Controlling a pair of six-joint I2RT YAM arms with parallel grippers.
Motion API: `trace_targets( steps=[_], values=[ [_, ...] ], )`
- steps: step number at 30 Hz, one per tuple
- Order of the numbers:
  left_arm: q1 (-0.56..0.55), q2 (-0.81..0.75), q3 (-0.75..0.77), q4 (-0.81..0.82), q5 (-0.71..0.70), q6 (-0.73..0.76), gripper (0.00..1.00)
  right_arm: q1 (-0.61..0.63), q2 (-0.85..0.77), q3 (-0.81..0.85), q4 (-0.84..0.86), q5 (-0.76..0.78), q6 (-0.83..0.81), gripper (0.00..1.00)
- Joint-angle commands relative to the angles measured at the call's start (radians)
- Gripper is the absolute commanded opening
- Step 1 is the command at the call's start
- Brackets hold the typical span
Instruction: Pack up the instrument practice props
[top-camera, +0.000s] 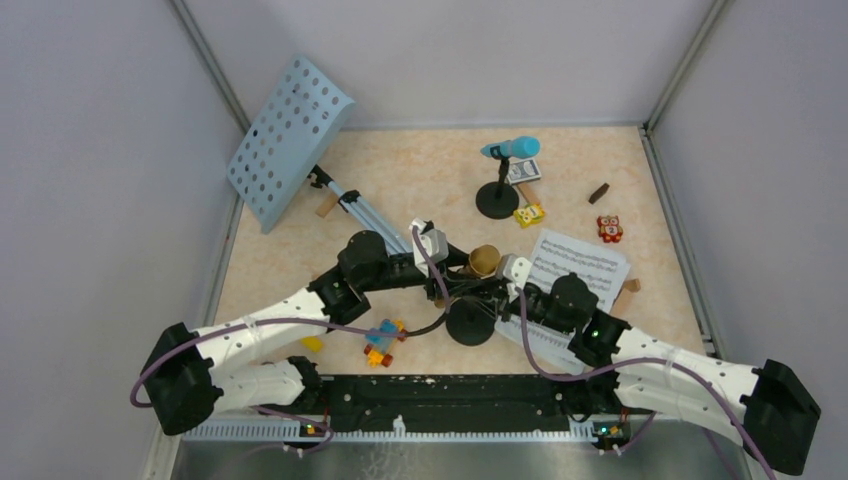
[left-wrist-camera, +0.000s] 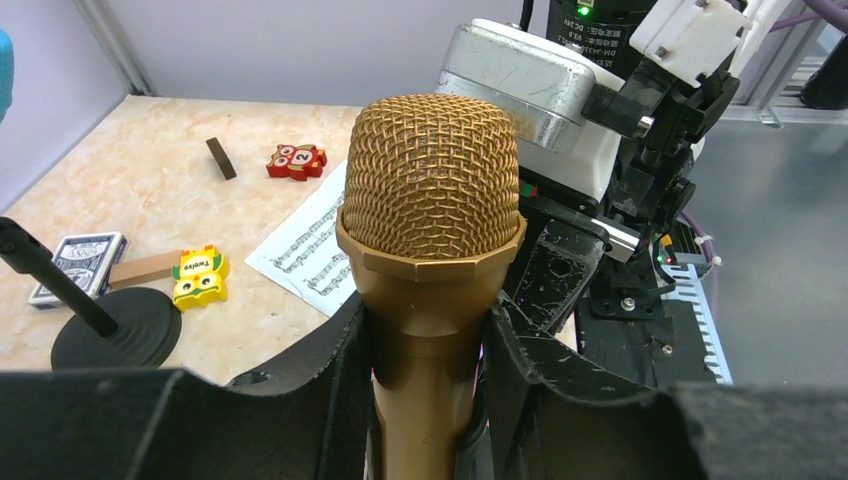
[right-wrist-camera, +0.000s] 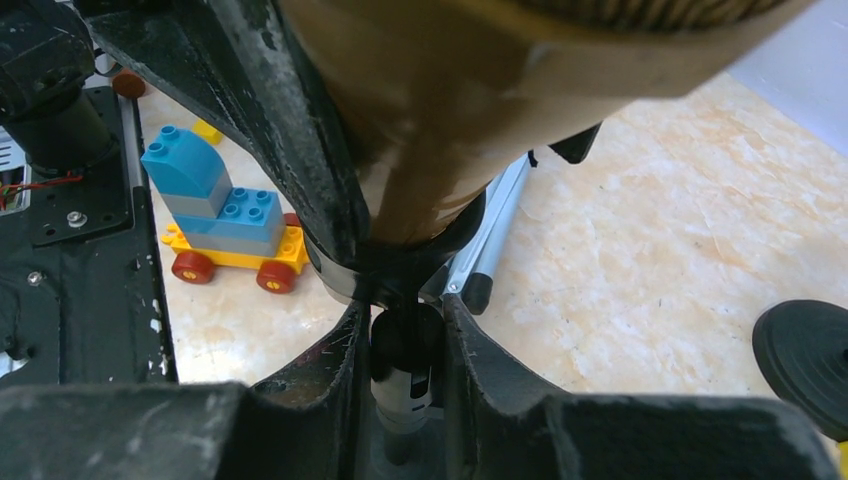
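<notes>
So, both arms are on the same prop right now, and I think the reason is simple: the gold microphone (left-wrist-camera: 432, 190) sits in the clip (right-wrist-camera: 345, 280) of its black mic holder (right-wrist-camera: 403, 395), and they need splitting before either gets packed.

The left gripper (left-wrist-camera: 428, 400) is clamped on the mic's body just under the mesh head, one finger on each side, touching it. The right gripper (right-wrist-camera: 400, 315) is closed around the holder's thin stem right below the clip. That looks like one hand bracing the stand while the other pulls the mic free.

From the top camera, the whole thing is at the middle of the table, a bit toward the near edge, with the holder's round base (top-camera: 470, 322) just nearer than the mic. I honestly can't tell whether the base is sitting flat or is lifted.

For pose, the left arm (top-camera: 290, 305) reaches in from the near-left corner with its forearm running right. The right arm (top-camera: 640, 350) comes from the near-right and reaches left. Their wrists end up almost nose to nose.

The rest is unpacked:
- The blue microphone (top-camera: 512, 148) is on its own holder at the far side.
- The music rack (top-camera: 288, 140) is tilted at the far left.
- The sheet music (top-camera: 578, 265) lies flat to the right of the grippers.

The toy block car (right-wrist-camera: 220, 215) is just near-left of the action.
</notes>
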Motion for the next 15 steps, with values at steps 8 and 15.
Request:
trace_targets(
  steps=[8, 15],
  values=[
    [-0.02, -0.079, 0.038, 0.055, -0.067, -0.001, 0.0, 0.022, 0.022, -0.091, 0.099, 0.049, 0.012, 0.0],
    [-0.02, -0.114, 0.079, 0.062, -0.103, 0.0, 0.0, 0.023, 0.062, -0.096, 0.094, 0.054, 0.011, 0.0]
  ],
)
